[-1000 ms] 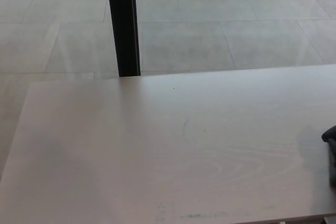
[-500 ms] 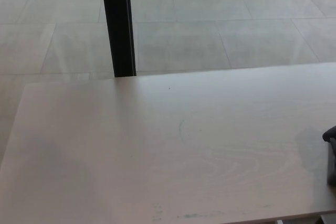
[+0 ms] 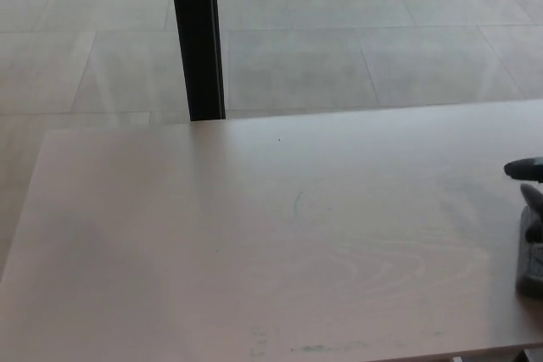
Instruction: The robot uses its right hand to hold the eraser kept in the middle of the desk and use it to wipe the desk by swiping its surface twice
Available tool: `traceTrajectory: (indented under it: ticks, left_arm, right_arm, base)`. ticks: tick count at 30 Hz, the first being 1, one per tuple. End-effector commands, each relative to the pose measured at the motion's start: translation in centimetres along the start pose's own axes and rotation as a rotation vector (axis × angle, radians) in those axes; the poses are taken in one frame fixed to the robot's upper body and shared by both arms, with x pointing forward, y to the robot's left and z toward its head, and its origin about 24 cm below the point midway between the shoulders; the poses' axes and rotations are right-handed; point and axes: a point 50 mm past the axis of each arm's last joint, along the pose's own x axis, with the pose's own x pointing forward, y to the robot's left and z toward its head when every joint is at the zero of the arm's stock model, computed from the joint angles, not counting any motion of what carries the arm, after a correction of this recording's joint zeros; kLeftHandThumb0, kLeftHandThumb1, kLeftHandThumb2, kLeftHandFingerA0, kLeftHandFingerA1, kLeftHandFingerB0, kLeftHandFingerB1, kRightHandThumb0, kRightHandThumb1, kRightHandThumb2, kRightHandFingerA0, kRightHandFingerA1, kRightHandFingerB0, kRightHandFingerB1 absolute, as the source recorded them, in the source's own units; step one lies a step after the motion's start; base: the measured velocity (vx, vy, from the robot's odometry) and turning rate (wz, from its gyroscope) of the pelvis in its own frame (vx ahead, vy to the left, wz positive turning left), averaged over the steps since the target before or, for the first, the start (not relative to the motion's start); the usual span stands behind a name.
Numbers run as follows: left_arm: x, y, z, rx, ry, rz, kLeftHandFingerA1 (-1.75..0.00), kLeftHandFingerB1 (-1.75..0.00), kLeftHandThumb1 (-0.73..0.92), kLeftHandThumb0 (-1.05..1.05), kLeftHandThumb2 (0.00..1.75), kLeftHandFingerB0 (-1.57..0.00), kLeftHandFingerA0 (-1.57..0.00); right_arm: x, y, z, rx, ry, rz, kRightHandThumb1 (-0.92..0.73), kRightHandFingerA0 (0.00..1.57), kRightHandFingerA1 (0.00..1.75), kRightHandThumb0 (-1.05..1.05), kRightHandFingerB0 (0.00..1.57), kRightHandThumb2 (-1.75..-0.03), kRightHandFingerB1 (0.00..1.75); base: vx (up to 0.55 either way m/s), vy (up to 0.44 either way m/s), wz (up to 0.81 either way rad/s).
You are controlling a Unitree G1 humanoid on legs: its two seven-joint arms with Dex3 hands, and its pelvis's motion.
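One black post (image 3: 197,36) stands upright beyond the desk's far edge, left of middle, on a pale tiled floor (image 3: 356,57); the light wood desk (image 3: 212,243) fills the lower view, with faint greenish smudges (image 3: 318,348) near its front edge; at the far right the right hand (image 3: 529,226) shows only partly, over the desk; its grip cannot be told; a dark grey eraser shows partly below the hand.

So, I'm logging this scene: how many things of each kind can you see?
Desk: 1
Black post: 1
Robot hand: 1, the right, cut off by the picture's edge
Green smudge: 1
Eraser: 1, partly in view
Total: 5
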Motion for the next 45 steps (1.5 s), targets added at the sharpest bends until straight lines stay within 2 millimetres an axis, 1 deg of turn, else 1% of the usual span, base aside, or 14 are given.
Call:
traceTrajectory:
  ticks: [1, 12, 21, 25, 32, 33, 34, 35, 37, 39, 40, 41, 42, 45]
  left_arm:
    - [-0.1, 1.3, 0.3, -0.013, -0.002, 0.027, -0.75, -0.61, 0.81, -0.50, 0.64, -0.56, -0.74]
    - [-0.1, 1.4, 0.2, -0.012, -0.001, 0.023, -0.73, -0.60, 0.82, -0.51, 0.65, -0.54, -0.70]
    - [-0.2, 1.8, 0.0, -0.020, 0.006, 0.042, -0.72, -0.59, 0.82, -0.51, 0.65, -0.53, -0.70]
    - [-0.2, 1.8, -0.1, -0.036, 0.008, 0.032, -0.80, -0.66, 0.61, -0.49, 1.03, -0.47, -0.72]
    - [-0.4, 1.8, -0.7, -0.055, 0.013, 0.037, -0.80, -0.67, 0.62, -0.46, 1.04, -0.48, -0.72]
    - [-0.5, 2.0, -0.9, -0.047, 0.021, 0.043, -0.80, -0.67, 0.62, -0.47, 1.03, -0.49, -0.71]
    - [-0.5, 2.1, -1.0, -0.046, 0.023, 0.050, -0.80, -0.68, 0.61, -0.47, 1.03, -0.50, -0.71]
    - [-0.6, 2.4, -1.1, -0.028, 0.028, 0.055, -0.74, -0.61, 0.82, -0.50, 0.64, -0.55, -0.69]
    - [-0.6, 2.6, -1.1, 0.004, 0.033, 0.070, -0.82, -0.69, 0.59, -0.50, 1.01, -0.54, -0.77]
    - [-0.7, 2.5, -1.3, 0.002, 0.037, 0.071, -0.83, -0.68, 0.58, -0.48, 0.99, -0.52, -0.78]
    - [-0.7, 2.6, -1.3, 0.006, 0.040, 0.077, -0.78, -0.60, 0.73, -0.43, 0.62, -0.57, -0.76]
    - [-0.7, 2.6, -1.4, 0.014, 0.042, 0.079, -0.77, -0.63, 0.69, -0.38, 0.61, -0.60, -0.76]
    - [-0.7, 2.6, -1.5, -0.009, 0.035, 0.082, -0.84, -0.70, 0.49, -0.38, 0.91, -0.56, -0.76]
    - [-0.8, 2.7, -1.7, 0.048, 0.033, 0.085, -0.83, -0.71, 0.45, -0.39, 0.85, -0.61, -0.78]
  right_arm:
    - [-0.5, -5.5, 2.6, 0.078, 0.023, -0.036, -0.74, 0.89, 1.06, -0.56, 0.62, -0.62, 0.47]
    - [-7.1, -13.4, 2.9, 0.240, -0.083, -0.264, -0.73, 0.84, 1.08, -0.59, 0.70, -0.62, 0.50]
    - [-17.4, -20.3, -5.4, 0.373, 0.003, -0.805, -0.65, 1.14, 0.91, -0.79, 0.94, -0.61, 0.59]
    - [-21.2, -20.1, -9.3, 0.451, 0.083, -0.969, -0.66, 1.10, 1.05, -0.79, 0.87, -0.61, 0.69]
    - [-26.3, -18.6, -15.4, 0.541, 0.258, -1.214, -0.50, 1.13, 1.14, -0.79, 0.77, -0.88, 0.87]
    - [-26.9, -18.3, -16.0, 0.533, 0.285, -1.227, -0.69, 1.19, 1.11, -0.76, 0.79, -0.61, 0.86]
    - [-27.3, -17.9, -16.6, 0.540, 0.293, -1.235, -0.54, 1.14, 1.09, -0.72, 0.81, -1.04, 0.89]
    - [-27.8, -17.2, -17.6, 0.531, 0.354, -1.239, -0.70, 1.12, 0.95, -0.75, 0.77, -0.61, 0.82]
    - [-27.9, -16.4, -18.5, 0.514, 0.426, -1.220, -0.67, 1.02, 0.80, -0.73, 0.72, -0.60, 0.76]
    - [-27.9, -16.0, -18.9, 0.514, 0.444, -1.209, -0.63, 0.93, 0.79, -0.70, 0.63, -0.59, 0.79]
    - [-27.8, -15.7, -19.2, 0.531, 0.455, -1.207, -0.41, 0.90, 0.84, -0.67, 0.66, -0.86, 0.80]
    - [-27.9, -15.2, -19.6, 0.494, 0.501, -1.177, -0.52, 0.91, 0.78, -0.60, 0.67, -0.56, 0.73]
    - [-27.9, -15.0, -19.8, 0.477, 0.519, -1.165, -0.32, 0.92, 0.83, -0.57, 0.71, -0.83, 0.76]
    - [-27.6, -14.1, -20.3, 0.397, 0.586, -1.095, -0.47, 0.88, 0.76, -0.55, 0.69, -0.54, 0.70]
  base:
    - [0.00, 0.000, 0.00]
    - [0.00, 0.000, 0.00]
    - [0.00, 0.000, 0.00]
    - [0.00, 0.000, 0.00]
    - [0.00, 0.000, 0.00]
    - [0.00, 0.000, 0.00]
    - [0.00, 0.000, 0.00]
    - [0.00, 0.000, 0.00]
    - [0.00, 0.000, 0.00]
    - [0.00, 0.000, 0.00]
    - [0.00, 0.000, 0.00]
    - [0.00, 0.000, 0.00]
    - [0.00, 0.000, 0.00]
    - [0.00, 0.000, 0.00]
